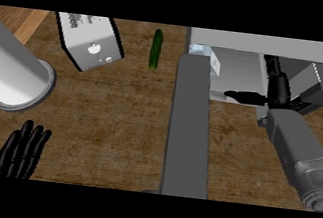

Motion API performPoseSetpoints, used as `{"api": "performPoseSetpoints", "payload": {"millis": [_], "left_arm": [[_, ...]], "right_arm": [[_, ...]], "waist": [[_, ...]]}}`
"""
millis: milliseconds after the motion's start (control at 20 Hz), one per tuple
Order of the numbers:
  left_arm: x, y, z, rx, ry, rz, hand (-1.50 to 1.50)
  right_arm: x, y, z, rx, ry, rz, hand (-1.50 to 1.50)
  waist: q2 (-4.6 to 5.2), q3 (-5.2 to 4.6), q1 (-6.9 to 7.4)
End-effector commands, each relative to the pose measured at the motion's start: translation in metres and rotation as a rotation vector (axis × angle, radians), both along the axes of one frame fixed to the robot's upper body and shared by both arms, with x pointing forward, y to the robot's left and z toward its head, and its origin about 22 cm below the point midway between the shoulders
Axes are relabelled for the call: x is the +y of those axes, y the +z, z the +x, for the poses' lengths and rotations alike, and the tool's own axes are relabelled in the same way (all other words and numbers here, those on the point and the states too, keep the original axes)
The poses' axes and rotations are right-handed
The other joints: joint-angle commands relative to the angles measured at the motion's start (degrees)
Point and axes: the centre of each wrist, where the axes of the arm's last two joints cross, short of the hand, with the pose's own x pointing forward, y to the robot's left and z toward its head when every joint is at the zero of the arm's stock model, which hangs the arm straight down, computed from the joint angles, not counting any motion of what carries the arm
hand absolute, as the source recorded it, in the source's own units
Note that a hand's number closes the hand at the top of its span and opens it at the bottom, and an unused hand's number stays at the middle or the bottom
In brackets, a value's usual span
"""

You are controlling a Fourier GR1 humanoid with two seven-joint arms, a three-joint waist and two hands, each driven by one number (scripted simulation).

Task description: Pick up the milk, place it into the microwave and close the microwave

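- The milk [204,60], as I read it, is the pale blue-white carton standing at the far left of the microwave's cavity. It is just inside the opening and partly hidden by the roof and the door, so I cannot make out its full shape.
- The microwave [261,44] sits at the far right of the tabletop [119,116], with its mouth facing me.
- My right hand [274,91] is inside that cavity, to the right of the milk and apart from it. Its fingers point straight toward the far wall and the thumb [244,96] sticks out left toward the carton. The hand is spread and holds nothing.
- The door [190,134] is what the coming move turns on. It stands wide open, and its long axis runs from the microwave's left front corner straight toward me.
- My right forearm lies just right of the door, in the space I judge it would swing through. So this hand must come out of the cavity before the door can close.
- The door's left face is the side to push on. My right hand is nearer the door but on the wrong side of it.
- My left hand [20,150] rests at the near left, fingers straight and apart. It is on the pushing side but well away from the door.
- A cucumber [155,49], a white toaster [90,42] and a big white cylinder [9,68] lie further left, out of the door's way.
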Motion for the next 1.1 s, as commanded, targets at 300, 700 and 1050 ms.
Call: {"api": "performPoseSetpoints", "payload": {"millis": [300,700,1050], "left_arm": [[-0.004,0.003,0.008,0.017,0.008,-0.015,-1.50],[0.000,0.009,-0.002,0.041,-0.113,0.002,-1.50],[-0.005,0.004,0.005,0.077,-0.290,0.055,1.50]], "right_arm": [[0.005,-0.071,-0.058,0.152,0.034,0.097,-1.50],[-0.012,-0.114,-0.114,0.164,0.040,0.224,-1.50],[-0.015,-0.145,-0.166,0.177,0.130,0.355,-1.50]], "waist": [[0.04,0.63,-2.35],[0.02,0.62,-2.27],[-0.11,0.60,-2.74]]}}
